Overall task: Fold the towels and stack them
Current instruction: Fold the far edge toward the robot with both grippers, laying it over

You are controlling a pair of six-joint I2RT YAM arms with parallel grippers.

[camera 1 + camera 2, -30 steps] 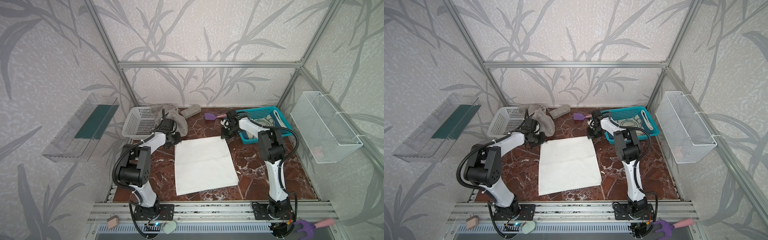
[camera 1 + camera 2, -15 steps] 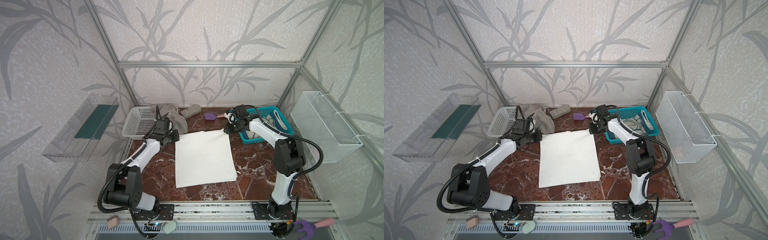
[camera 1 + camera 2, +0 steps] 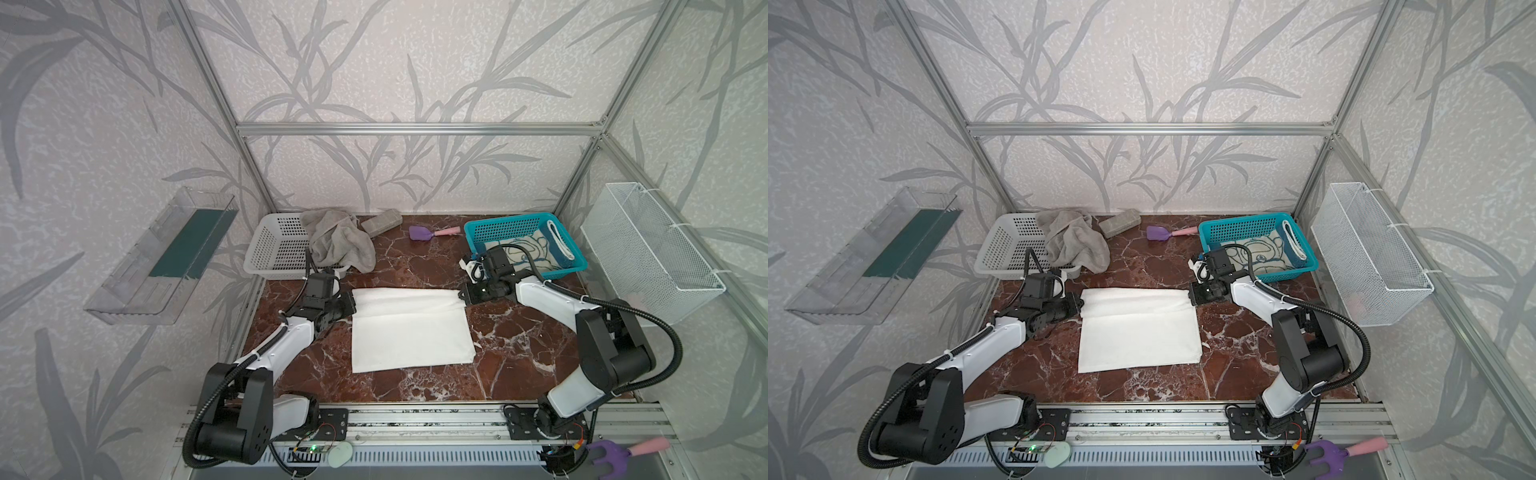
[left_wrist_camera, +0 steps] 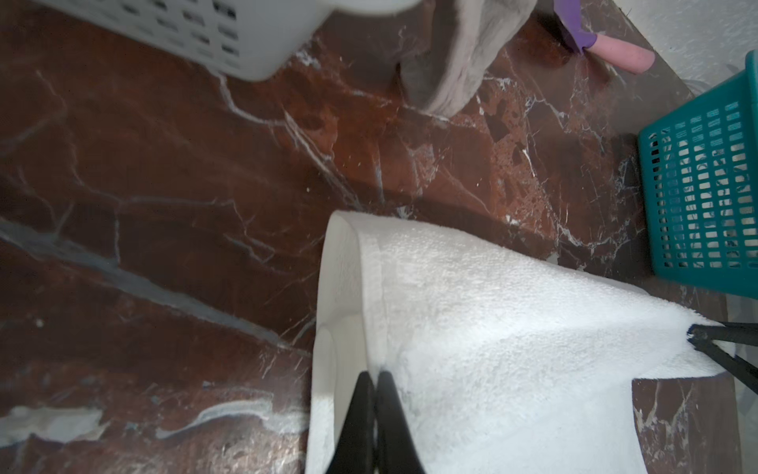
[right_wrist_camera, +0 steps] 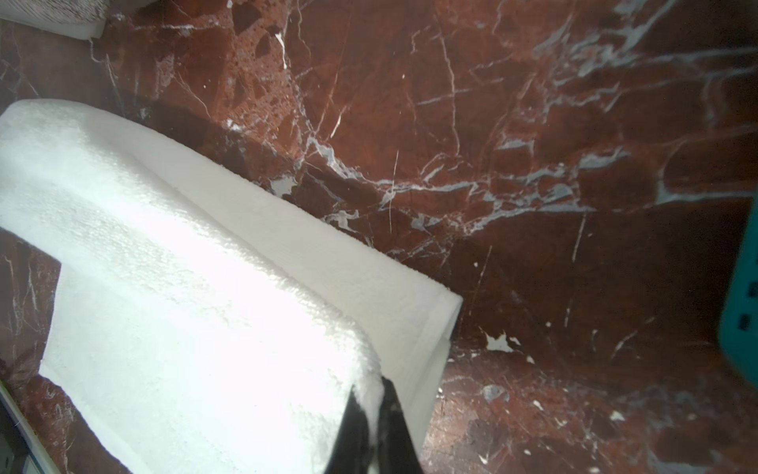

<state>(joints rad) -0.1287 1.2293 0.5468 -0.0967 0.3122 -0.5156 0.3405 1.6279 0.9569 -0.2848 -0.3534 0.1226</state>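
Since a second ago, the far edge of the white towel (image 3: 411,332) has come up off the table (image 3: 415,266) and moved toward 6 o'clock. The cloth now doubles over itself in a soft roll along its 12 o'clock side. The left gripper (image 3: 352,305) has the lifted corner on the 9 o'clock side, its jaws pressed tight together on the fabric, as its wrist view shows plainly. The right gripper (image 3: 462,296) does the same on the 3 o'clock side, pinching a tuft of the white towel between closed jaws. The rest of that towel lies flat in the middle of the table, its near edge toward 6 o'clock.

At about 11 o'clock the grey towel (image 3: 338,243) hangs crumpled over the rim of a white basket (image 3: 270,253), one end trailing onto the table. At about 1 o'clock the beige towel (image 3: 540,259), with its cartoon outline, lies inside a teal basket (image 3: 505,226).
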